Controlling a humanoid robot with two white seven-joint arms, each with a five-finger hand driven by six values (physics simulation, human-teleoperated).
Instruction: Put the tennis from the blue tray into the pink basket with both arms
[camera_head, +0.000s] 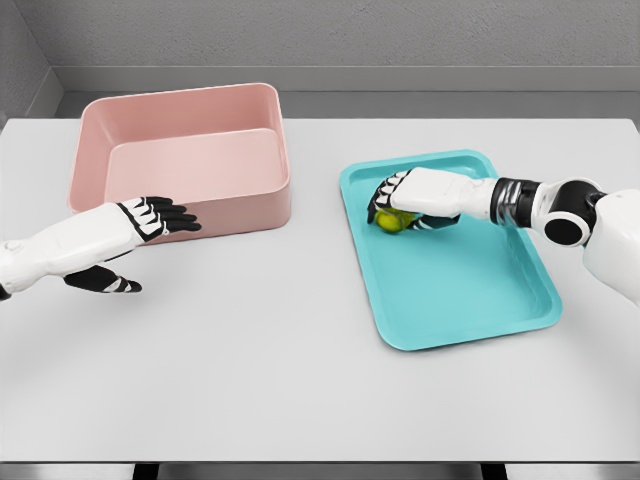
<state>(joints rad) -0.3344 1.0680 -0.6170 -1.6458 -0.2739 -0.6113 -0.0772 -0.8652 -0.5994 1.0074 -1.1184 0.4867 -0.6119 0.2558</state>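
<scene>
A white surface (300, 380) carries one pink basket (185, 165), one blue tray (450, 250) and one yellow-green tennis ball (392, 220); two white robot arms reach in over it, one from each side.

The basket sits at the far left of the surface, its inside bare. The tray lies to the right, well apart from the basket, set at a slight angle with its long side running away from the camera. The single ball rests on the tray floor in the far left corner, close to the rim.

The right hand (415, 198) comes in from the right edge, wrist over the tray's far side, and lies across the ball from above. Its dark-tipped fingers (378, 203) curl down over the ball's far and left sides, while the thumb shows below and to the right, so the ball sits between them, only its lower front showing green under the palm. The fingers are closed around the ball, which is down at tray level.

The left hand (150, 222) hovers just in front of the basket's near wall, palm down. Its fingers are stretched out flat and loosely spread towards the right, thumb hanging below, holding nothing.
</scene>
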